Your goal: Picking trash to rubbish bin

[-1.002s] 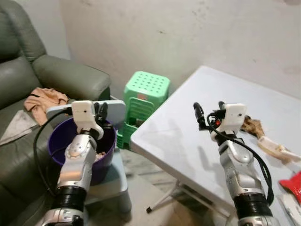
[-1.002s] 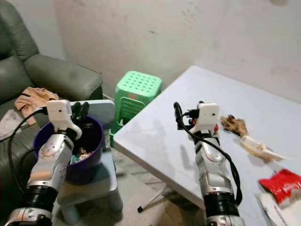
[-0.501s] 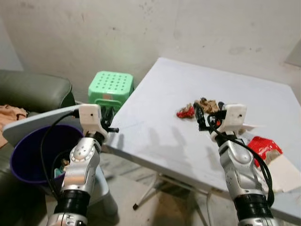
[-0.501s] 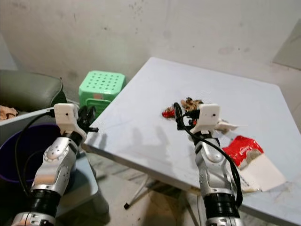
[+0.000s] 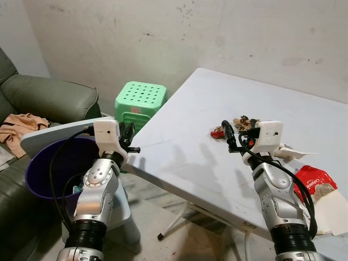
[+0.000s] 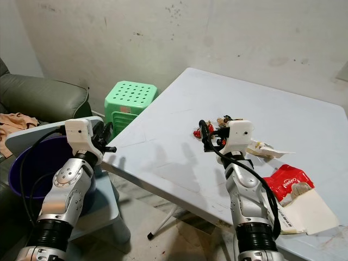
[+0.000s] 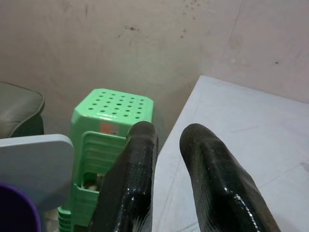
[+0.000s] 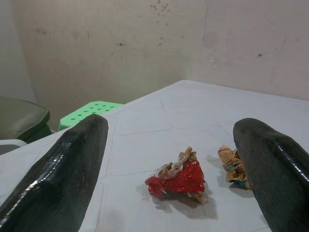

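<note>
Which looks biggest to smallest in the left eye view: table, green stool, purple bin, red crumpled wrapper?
1. Table
2. Purple bin, partly hidden by the left arm
3. Green stool, smaller, though farther from the camera
4. Red crumpled wrapper, clearly smallest

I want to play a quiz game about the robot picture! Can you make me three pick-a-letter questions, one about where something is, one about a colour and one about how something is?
1. Where is the small red wrapper?
A. on the white table
B. in the bin
C. on the stool

2. What colour is the stool?
A. blue
B. green
C. yellow

3. How are the right gripper fingers?
A. shut on a cup
B. shut tight
C. spread open

Answers: 1 A, it lies on the tabletop ahead of the gripper. 2 B, its holed top is green. 3 C, a wide gap shows between the fingers.
</note>
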Tool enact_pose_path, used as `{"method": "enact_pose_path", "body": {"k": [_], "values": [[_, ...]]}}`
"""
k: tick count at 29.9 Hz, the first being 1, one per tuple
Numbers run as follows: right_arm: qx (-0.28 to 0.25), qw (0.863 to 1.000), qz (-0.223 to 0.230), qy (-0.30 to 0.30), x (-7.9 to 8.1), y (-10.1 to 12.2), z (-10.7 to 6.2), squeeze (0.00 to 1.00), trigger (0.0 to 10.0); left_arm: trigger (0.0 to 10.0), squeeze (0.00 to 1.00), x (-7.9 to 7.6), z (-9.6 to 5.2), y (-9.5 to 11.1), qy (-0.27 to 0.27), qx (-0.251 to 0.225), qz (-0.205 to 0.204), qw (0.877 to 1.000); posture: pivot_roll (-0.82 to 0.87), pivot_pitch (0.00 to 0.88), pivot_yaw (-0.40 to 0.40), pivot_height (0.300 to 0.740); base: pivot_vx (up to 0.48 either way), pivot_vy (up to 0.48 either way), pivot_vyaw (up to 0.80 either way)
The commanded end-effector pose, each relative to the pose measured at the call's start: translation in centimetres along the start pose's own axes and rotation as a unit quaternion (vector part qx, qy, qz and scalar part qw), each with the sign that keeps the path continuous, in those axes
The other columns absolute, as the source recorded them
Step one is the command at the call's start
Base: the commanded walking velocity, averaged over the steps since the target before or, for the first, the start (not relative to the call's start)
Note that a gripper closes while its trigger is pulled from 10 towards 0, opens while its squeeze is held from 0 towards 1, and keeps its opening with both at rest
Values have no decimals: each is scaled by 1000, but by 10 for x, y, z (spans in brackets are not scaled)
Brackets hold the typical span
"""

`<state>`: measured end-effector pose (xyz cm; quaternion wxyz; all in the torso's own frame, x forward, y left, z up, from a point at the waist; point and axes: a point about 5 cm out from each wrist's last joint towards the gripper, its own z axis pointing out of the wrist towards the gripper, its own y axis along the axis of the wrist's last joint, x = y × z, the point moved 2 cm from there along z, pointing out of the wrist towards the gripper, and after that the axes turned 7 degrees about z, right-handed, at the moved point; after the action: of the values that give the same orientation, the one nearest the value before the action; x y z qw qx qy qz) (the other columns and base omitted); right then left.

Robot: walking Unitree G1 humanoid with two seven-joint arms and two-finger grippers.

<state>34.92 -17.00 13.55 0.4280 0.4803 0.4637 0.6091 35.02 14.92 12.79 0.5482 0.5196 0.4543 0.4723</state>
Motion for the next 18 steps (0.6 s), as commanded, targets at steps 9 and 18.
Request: {"method": "enact_pose_path", "body": {"k": [9, 18], "values": [[1, 1000, -5, 6, 0, 4, 0, 0, 10000, 10000, 0, -3, 0, 7, -7, -14, -9, 1000, 131, 12, -44, 740, 399, 0, 0], [4, 1000, -8, 9, 0, 4, 0, 0, 10000, 10000, 0, -4, 1, 8, -7, -13, -7, 1000, 130, 13, -43, 740, 473, 0, 0]]}}
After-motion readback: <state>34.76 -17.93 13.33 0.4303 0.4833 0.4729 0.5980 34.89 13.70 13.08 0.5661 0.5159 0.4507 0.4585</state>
